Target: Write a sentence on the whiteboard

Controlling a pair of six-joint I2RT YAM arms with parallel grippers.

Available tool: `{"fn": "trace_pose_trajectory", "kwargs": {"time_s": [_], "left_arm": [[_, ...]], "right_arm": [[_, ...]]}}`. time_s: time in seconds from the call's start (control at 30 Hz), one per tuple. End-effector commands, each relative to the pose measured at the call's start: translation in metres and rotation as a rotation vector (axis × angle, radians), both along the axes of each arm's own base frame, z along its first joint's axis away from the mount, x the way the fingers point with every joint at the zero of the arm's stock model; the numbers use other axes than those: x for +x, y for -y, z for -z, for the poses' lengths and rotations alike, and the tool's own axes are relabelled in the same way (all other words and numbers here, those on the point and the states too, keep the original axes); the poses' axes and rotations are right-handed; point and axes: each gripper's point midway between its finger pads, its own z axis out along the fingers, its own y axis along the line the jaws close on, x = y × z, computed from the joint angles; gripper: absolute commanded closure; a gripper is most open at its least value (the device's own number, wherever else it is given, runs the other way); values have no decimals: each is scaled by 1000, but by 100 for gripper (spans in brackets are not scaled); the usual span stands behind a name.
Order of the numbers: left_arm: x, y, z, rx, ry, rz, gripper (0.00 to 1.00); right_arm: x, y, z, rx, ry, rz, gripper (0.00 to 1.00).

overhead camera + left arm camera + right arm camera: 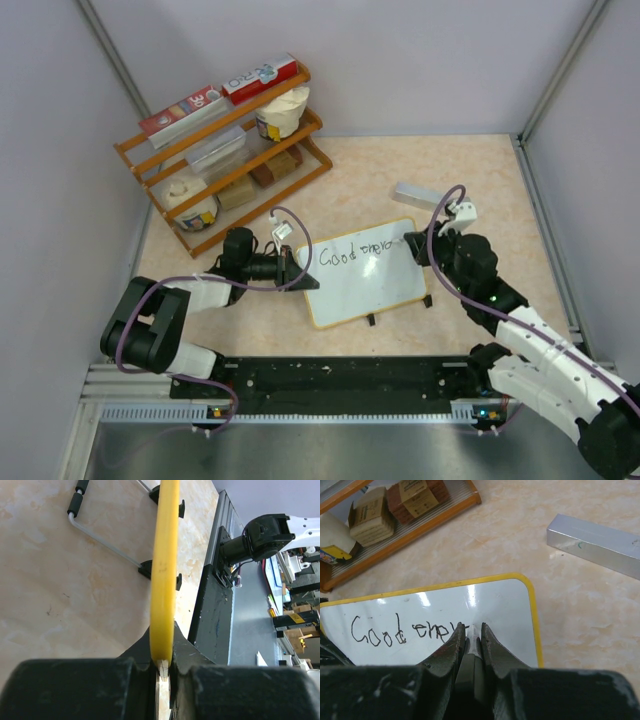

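Two grippers are engaged on the board (372,296). The left gripper (162,667) is closed tight on the board's yellow-tan frame, the frame edge pinched between its jaws; the board runs straight out ahead of those fingertips, with its two black feet and wire stand off to one side of them. The right gripper (472,631) is closed on a slim marker (470,660), gripped along its length so that only the tip projects past the fingertips; the tip appears to rest on the white surface.

Lettering (400,630) lies to the left of the right fingertips in the wrist view: one line, "Good" followed by a second word that runs under the jaws and cannot be read to its end. Bare white surface lies ahead and to the right of the tip, up to the frame. A grey block (592,537) sits on the table beyond the frame, ahead and to the right of the gripper, clear of the board.

Step in hand, as judged: writing the second word; the sentence looks nearly complete.

Next move calls for:
- light, even tip pressure; too much may slide or tip the board against the left clamp;
- short strokes rightward from the last letter;
- a stop before the frame.
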Motion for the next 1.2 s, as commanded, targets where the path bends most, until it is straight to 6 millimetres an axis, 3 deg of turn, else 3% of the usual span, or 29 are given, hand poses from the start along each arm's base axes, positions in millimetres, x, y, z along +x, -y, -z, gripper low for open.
{"fn": "trace_pose_trajectory", "kwargs": {"time_s": [0.0, 0.5, 1.17], "left_arm": [[11, 2, 1, 32, 90, -23, 100], [11, 2, 1, 33, 95, -25, 100], [11, 2, 1, 36, 93, -23, 100]], "right_arm": [[-4, -3, 0, -12, -6, -22, 100], [-12, -2, 17, -38, -55, -42, 100], [-21, -10, 24, -33, -82, -106, 100]]}}
